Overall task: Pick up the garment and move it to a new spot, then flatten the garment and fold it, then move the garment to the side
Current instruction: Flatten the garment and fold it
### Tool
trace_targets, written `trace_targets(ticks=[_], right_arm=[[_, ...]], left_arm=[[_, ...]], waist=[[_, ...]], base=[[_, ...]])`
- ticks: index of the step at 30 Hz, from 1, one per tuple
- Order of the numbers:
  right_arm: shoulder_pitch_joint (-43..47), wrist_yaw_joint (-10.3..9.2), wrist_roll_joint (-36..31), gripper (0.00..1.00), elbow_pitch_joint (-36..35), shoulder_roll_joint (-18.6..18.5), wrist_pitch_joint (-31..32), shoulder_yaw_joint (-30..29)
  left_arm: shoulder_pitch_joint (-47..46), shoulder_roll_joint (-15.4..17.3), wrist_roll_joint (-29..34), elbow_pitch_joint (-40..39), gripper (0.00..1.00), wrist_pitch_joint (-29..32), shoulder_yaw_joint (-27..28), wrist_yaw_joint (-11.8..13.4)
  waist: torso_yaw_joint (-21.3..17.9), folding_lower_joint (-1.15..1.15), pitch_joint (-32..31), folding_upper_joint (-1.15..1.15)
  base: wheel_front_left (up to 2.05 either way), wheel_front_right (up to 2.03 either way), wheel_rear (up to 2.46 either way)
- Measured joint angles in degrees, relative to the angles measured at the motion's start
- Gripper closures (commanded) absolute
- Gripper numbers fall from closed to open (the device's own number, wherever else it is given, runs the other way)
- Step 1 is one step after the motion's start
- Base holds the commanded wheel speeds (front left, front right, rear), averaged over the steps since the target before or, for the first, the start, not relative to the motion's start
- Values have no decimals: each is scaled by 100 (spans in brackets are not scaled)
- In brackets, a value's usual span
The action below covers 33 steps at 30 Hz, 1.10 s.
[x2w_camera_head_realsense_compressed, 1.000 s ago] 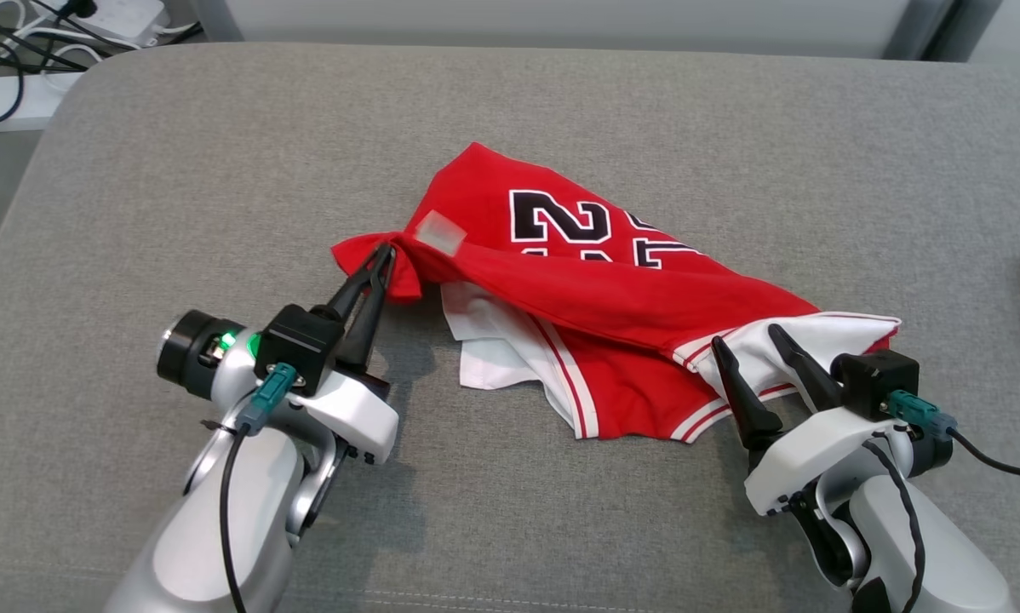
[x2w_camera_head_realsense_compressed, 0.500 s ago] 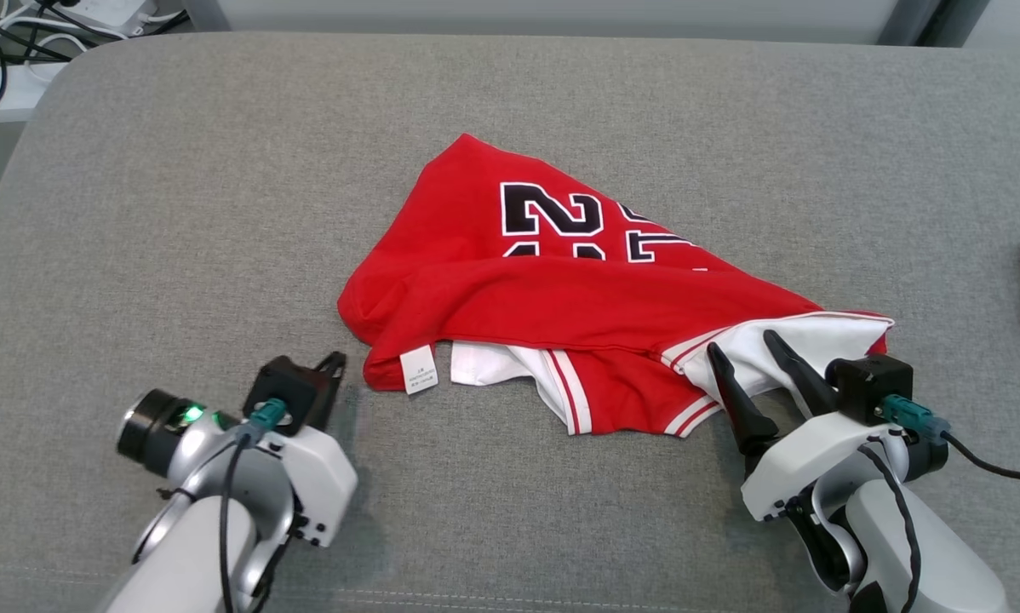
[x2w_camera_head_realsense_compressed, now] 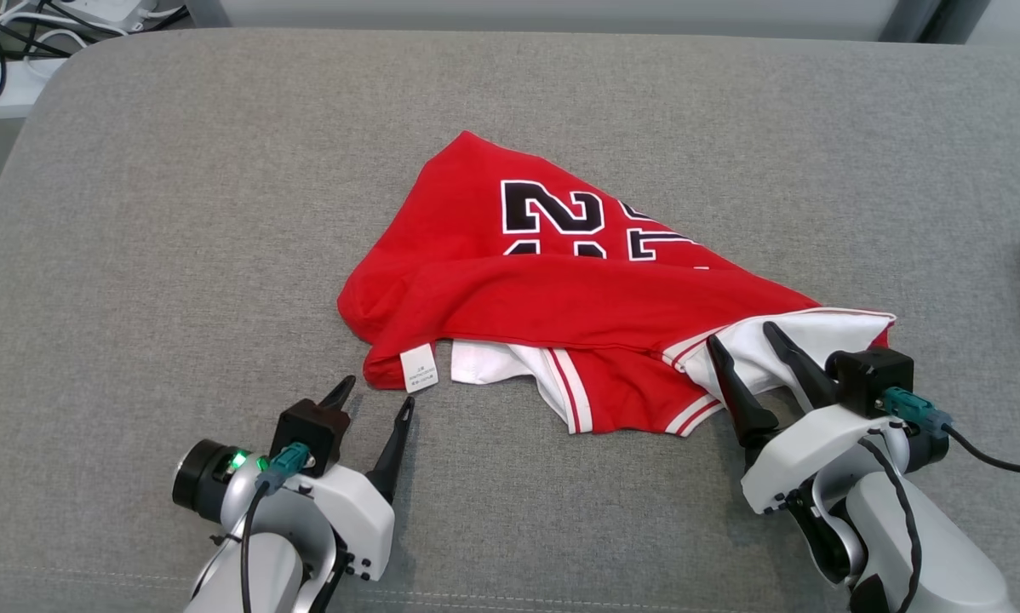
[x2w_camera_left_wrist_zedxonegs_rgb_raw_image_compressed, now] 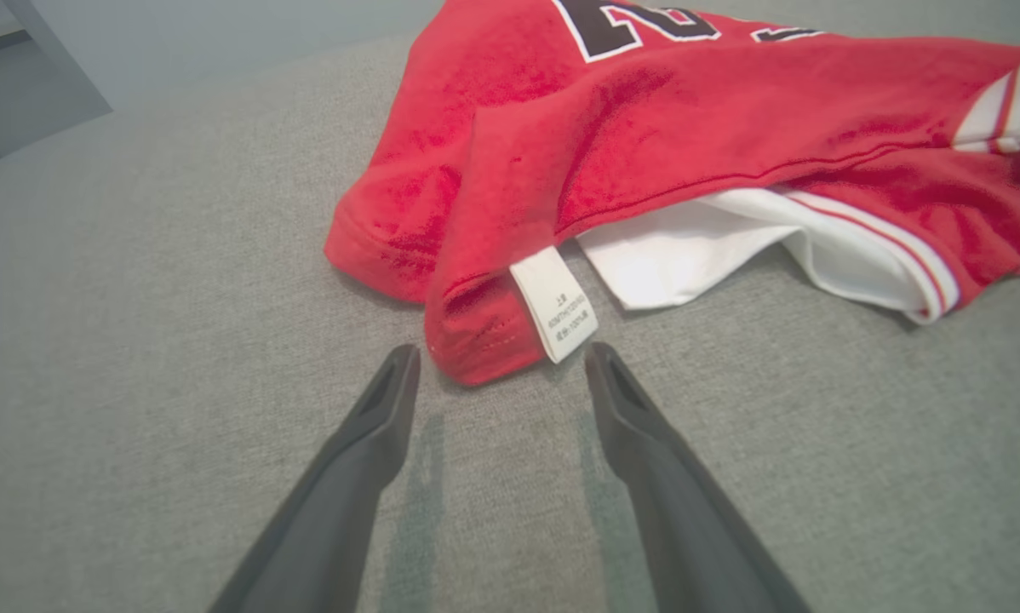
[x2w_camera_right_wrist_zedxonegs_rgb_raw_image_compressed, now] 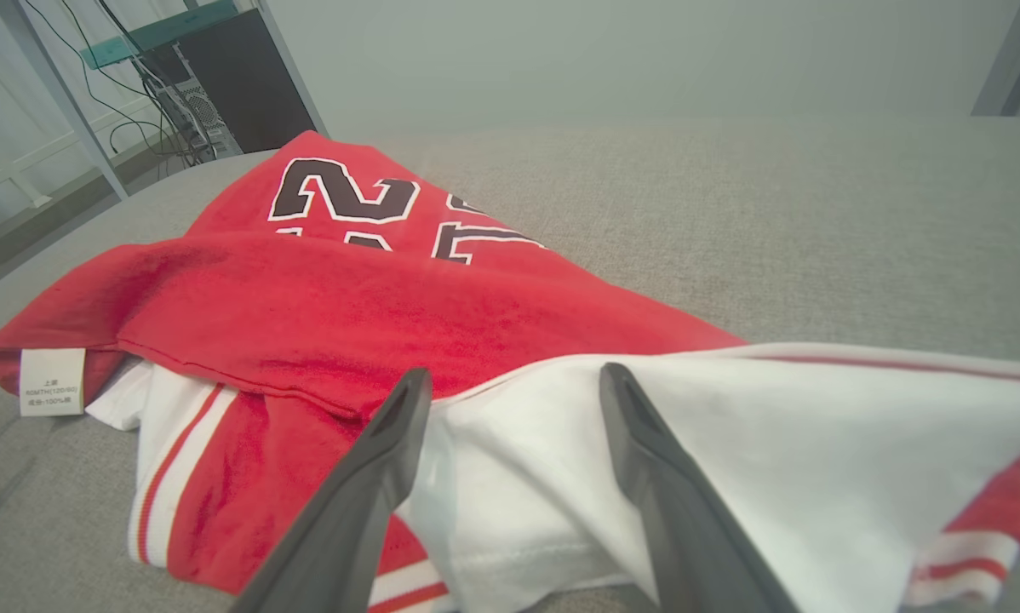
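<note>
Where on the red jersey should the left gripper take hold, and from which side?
Take the hem corner of the jersey that carries the white care label. Come in low from the near side: that corner juts toward the open left gripper, and its rolled edge should pinch cleanly off the grey cushion.

Garment (x2w_camera_head_realsense_compressed: 561, 289) on cushion (x2w_camera_head_realsense_compressed: 178, 213), left jaws before it, right jaws at its corner

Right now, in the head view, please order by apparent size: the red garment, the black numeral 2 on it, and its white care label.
Largest: the red garment.
Then the black numeral 2.
Smallest: the white care label, though it lies nearer the camera.
</note>
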Motion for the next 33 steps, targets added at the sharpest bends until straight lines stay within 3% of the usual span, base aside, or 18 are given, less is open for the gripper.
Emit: trace_targets(ticks=[12,16,17,18,19,20,26,33], right_arm=[[-13,0,0,0,-9,-35,0,42],[-13,0,0,0,-22,-37,0,42],[-13,0,0,0,-27,-38,0,41],[-13,0,0,0,-33,-38,0,42],[-13,0,0,0,-38,-38,0,41],[-14,0,0,0,-46,-38,0,42],[-14,0,0,2,-70,-36,0,10],[-6,0,-11,1,-57,-33,0,-175]], left_arm=[[-316,-105,-59,1090,0,-859,115,-53],[-449,-202,-69,1306,10,-966,134,-87],[-475,-218,-70,1335,24,-993,135,-118],[-504,-222,-68,1374,53,-1022,131,-145],[-554,-222,-65,1438,91,-1022,127,-145],[-602,-220,-65,1496,100,-1029,132,-147],[-859,-98,181,1583,100,-1076,127,-19],[-1088,697,991,826,100,-1069,-59,385]], waist=[[-224,0,36,0],[-287,0,78,0],[-302,0,93,0],[-317,0,108,0],[-332,0,122,0],[-345,0,135,0],[-362,0,154,0],[-95,0,104,0]], base=[[0,0,0],[0,0,0],[0,0,0],[0,0,0],[0,0,0],[0,0,0],[0,0,0],[0,0,0]])
